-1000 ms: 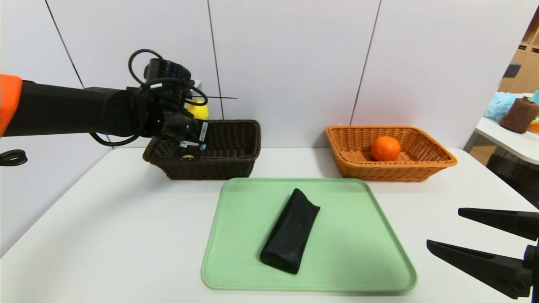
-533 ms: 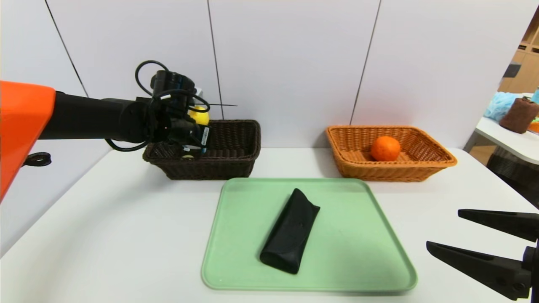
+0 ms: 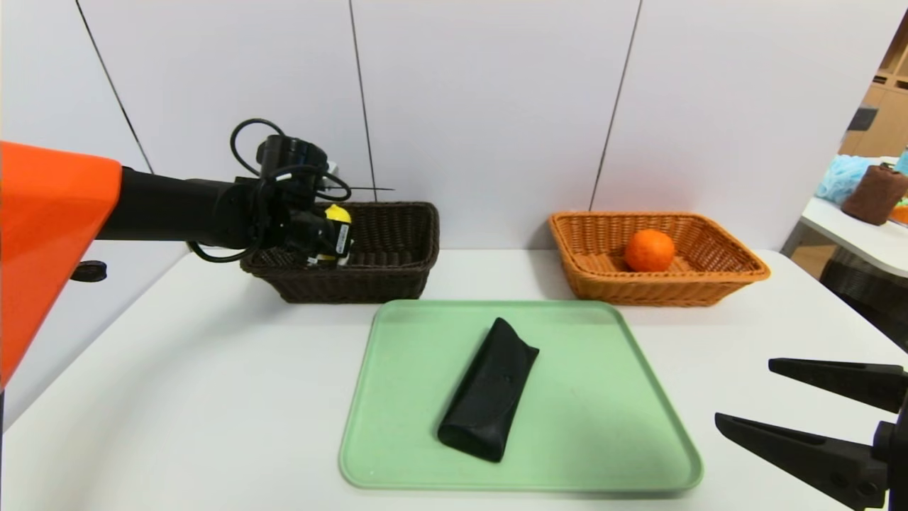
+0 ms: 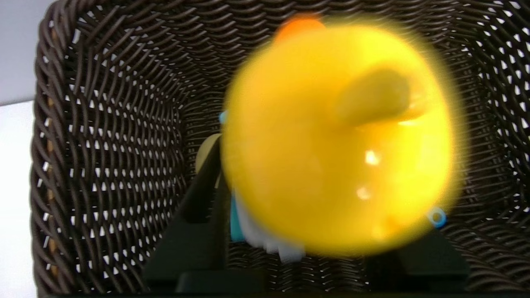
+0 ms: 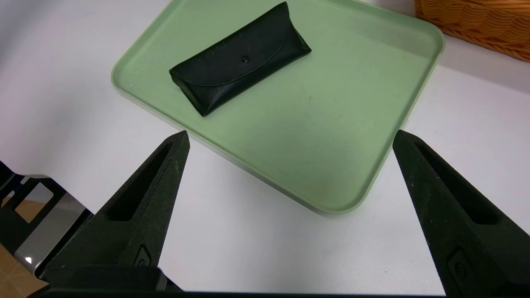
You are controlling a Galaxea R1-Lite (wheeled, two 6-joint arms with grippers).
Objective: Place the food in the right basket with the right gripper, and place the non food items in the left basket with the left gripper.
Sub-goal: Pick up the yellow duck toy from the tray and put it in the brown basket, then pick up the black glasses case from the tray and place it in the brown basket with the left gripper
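The yellow duck toy, glossy and round with an orange beak and white-and-blue wheels, is hanging blurred over the inside of the dark brown left basket. The left gripper is flanking it with black fingers; whether they are gripping it cannot be told. A pale rounded shape beneath the duck is mostly hidden. Right of that basket, the orange is sitting in the tan right basket; the black pouch is lying on the green tray. The right gripper is gaping wide, holding nothing
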